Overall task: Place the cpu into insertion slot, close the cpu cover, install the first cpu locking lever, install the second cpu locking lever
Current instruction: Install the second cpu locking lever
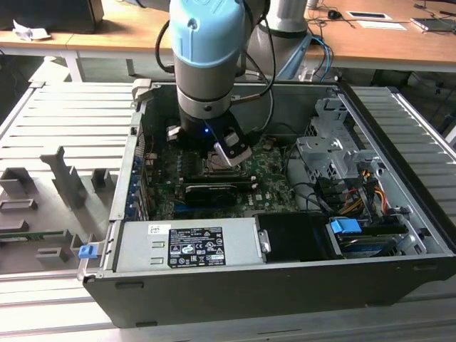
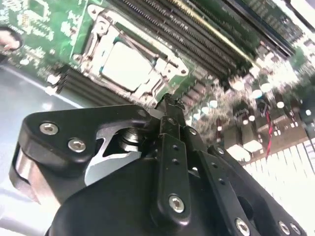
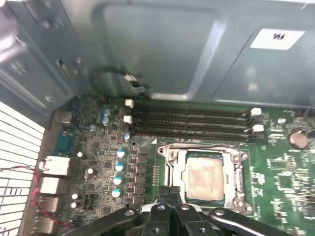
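Note:
The cpu (image 3: pixel 204 179) (image 2: pixel 125 64) lies flat in the insertion slot (image 3: pixel 166 153) of the green motherboard, silver top up. The cpu cover (image 3: pixel 180 176) (image 2: pixel 162 66) rests down around it, and the chip shows through its window. My gripper (image 3: pixel 170 191) (image 2: pixel 170 104) is shut with nothing between its black fingers. Its tip hangs just off one edge of the socket, a little above the board. In the exterior view the arm (image 1: pixel 206 107) reaches down into the open computer case (image 1: pixel 235 299) and covers part of the socket.
Long black memory slots (image 3: pixel 192 123) run beside the socket, near the grey case wall (image 3: pixel 162 49). A power supply (image 1: pixel 189 246) sits at the case front, with a drive cage (image 1: pixel 335 157) and cables on the exterior view's right. Grey fixtures (image 1: pixel 64 178) stand outside on the exterior view's left.

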